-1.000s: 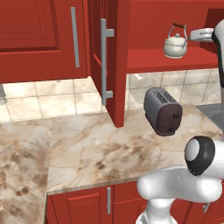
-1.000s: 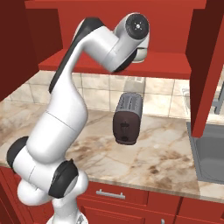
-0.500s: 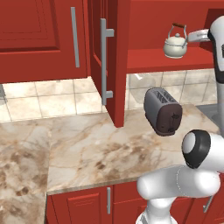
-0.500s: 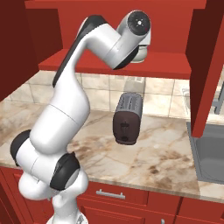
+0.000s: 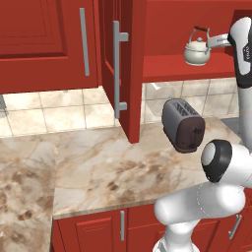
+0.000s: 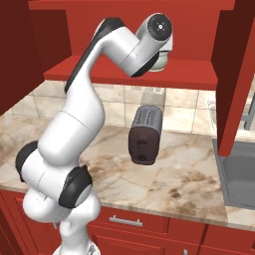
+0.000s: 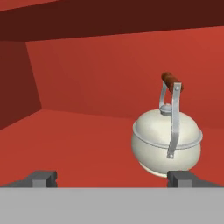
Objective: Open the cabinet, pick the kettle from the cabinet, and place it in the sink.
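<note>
1. Cabinet (image 5: 129, 69) open: left door swung out edge-on toward the camera, grey bar handle (image 5: 118, 69) on its face; right door (image 6: 236, 74) also swung out, hanging beside the sink.
2. Kettle (image 5: 198, 51) upright on the cabinet shelf (image 5: 182, 68), toward the shelf's right part in the left base view; no spout showing on the side toward the arm, wire handle arched above, reddish-brown bar on top.
3. In the hand view, kettle (image 7: 167, 142) right of centre on the red shelf floor, handle raised, knobbed lid visible under the arch.
4. Gripper (image 7: 114, 178) wide open, holding nothing; one fingertip (image 7: 43, 178) far left, the other (image 7: 183, 178) just below the kettle's lower right side in the view.
5. Contact between that fingertip and the kettle not clear; kettle off to the right of the gap, not centred in it.
6. Arm raised to shelf height, hand level with the kettle, reaching in from the kettle's right in the left base view.
7. In the right base view, kettle (image 6: 160, 63) mostly hidden behind the wrist, only a cream sliver showing on the shelf.
8. Toaster (image 5: 183, 125) on the counter (image 5: 98, 167) below the shelf, in front of the tiled wall.
9. Sink (image 6: 240, 172) at the counter's right end in the right base view, well apart from the kettle, lower and to the right.
</note>
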